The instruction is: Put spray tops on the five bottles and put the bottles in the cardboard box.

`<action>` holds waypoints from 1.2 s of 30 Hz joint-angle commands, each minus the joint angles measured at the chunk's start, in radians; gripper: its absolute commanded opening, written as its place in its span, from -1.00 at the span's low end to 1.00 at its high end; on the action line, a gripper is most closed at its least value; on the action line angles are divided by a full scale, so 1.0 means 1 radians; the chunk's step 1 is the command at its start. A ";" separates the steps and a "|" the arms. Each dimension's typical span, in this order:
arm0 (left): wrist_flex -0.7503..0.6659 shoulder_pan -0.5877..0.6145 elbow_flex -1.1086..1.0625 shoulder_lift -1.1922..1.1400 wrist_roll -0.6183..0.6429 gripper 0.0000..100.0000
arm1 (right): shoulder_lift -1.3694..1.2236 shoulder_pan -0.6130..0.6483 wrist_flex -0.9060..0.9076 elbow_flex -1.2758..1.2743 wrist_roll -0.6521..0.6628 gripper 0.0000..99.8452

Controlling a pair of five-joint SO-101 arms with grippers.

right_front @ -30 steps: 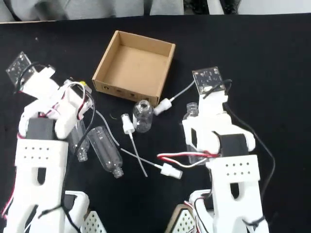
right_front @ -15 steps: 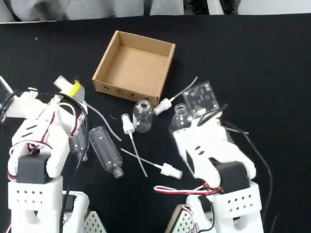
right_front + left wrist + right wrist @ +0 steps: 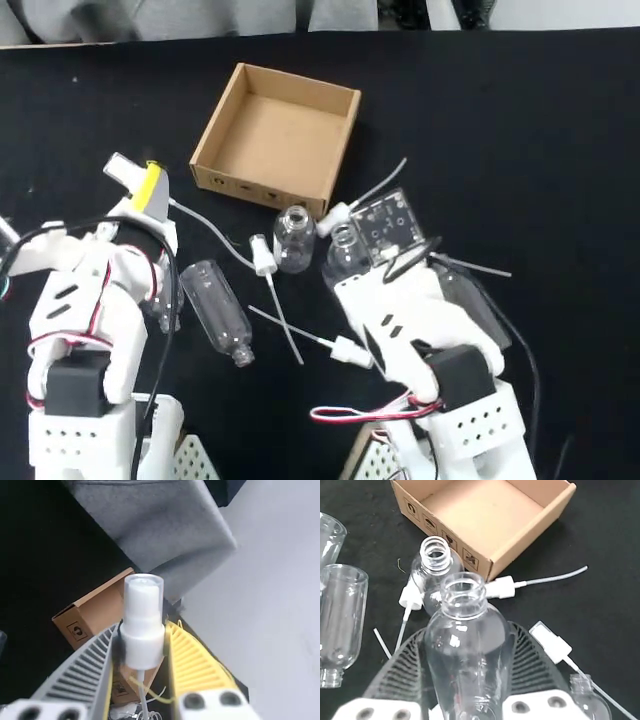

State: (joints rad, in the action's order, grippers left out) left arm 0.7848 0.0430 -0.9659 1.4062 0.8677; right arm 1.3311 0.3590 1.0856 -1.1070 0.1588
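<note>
Two claws loaded: left gripper (image 3: 141, 630) pinches white plastic spray top (image 3: 143, 605), right gripper (image 3: 470, 635) clamps clear plastic bottle (image 3: 462, 600). Top lies well left of bottle's open neck.

White arms (image 3: 420, 320), black servos (image 3: 75, 385) (red-white cables (image 3: 360, 410)), yellow-fingered left end effector (image 3: 141, 628).

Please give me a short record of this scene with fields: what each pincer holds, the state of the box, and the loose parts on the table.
Left pincer: shut on a white spray top
Right pincer: shut on a clear bottle with no top on it
Cardboard box: empty
Standing bottle: uncapped, beside the box
Lying bottle: uncapped, on its side
Loose spray tops: four lie on the black table
</note>
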 commanded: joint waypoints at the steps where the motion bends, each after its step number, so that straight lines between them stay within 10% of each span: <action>1: -0.049 0.012 -0.016 0.054 0.014 -0.95 | 0.050 0.034 -0.064 -0.013 0.009 -0.96; 36: -0.219 0.004 -0.151 0.155 0.100 -0.94 | 0.456 0.190 -0.230 -0.352 0.072 -0.96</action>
State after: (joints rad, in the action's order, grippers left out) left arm 0.5900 0.0430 -1.1362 1.5474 0.9567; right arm 1.7331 0.5247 0.8876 -1.4584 0.2186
